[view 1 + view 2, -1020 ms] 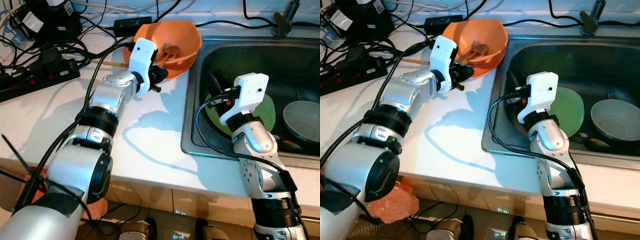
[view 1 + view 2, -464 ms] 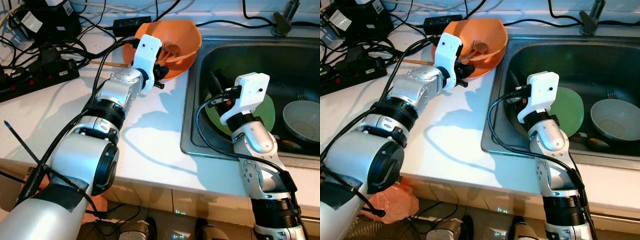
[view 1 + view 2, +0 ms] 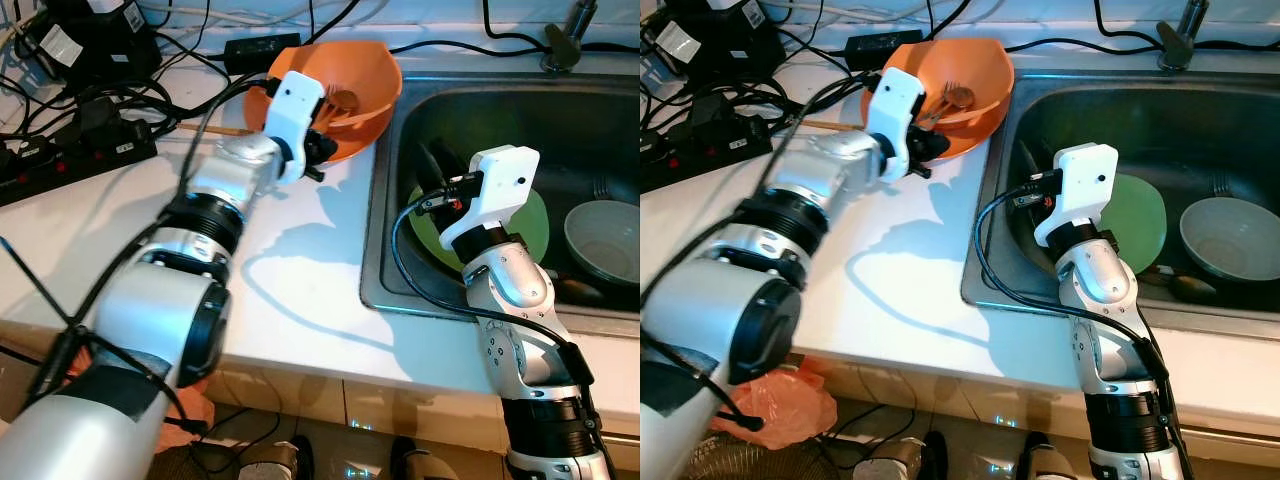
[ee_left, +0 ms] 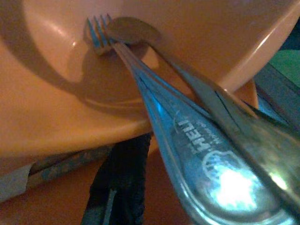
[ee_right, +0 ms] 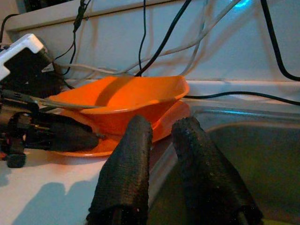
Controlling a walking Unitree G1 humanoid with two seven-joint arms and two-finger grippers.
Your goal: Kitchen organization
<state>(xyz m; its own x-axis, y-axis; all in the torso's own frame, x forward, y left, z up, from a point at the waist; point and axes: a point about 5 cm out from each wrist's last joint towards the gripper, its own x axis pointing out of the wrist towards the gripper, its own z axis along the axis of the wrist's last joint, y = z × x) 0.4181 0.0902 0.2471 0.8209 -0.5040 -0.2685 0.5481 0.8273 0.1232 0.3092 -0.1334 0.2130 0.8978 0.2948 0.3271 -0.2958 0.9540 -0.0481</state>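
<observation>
An orange bowl [image 3: 345, 85] stands on the white counter beside the sink, on an orange plate [image 5: 166, 124]. A fork [image 4: 101, 30] and a spoon [image 4: 133, 29] lie in it, their handles reaching out over the near rim. My left gripper [image 3: 320, 152] is at that near rim, one black finger [image 4: 122, 183] under the rim and below the handles. My right gripper [image 5: 161, 126] hangs over the left end of the sink, its fingers a narrow gap apart with nothing between them. Behind it, a green plate [image 3: 537, 215] leans in the sink.
A white bowl [image 3: 605, 240] and loose cutlery [image 3: 600, 188] lie in the steel sink [image 3: 385, 200]. A black power strip [image 3: 70, 160] and tangled cables cover the back left of the counter. A wooden stick [image 3: 215, 128] lies left of the bowl. The faucet [image 3: 565, 35] is at the back.
My left gripper has crept a little closer to the bowl's rim and the arm's elbow has swung. The right arm and the dishes have not moved.
</observation>
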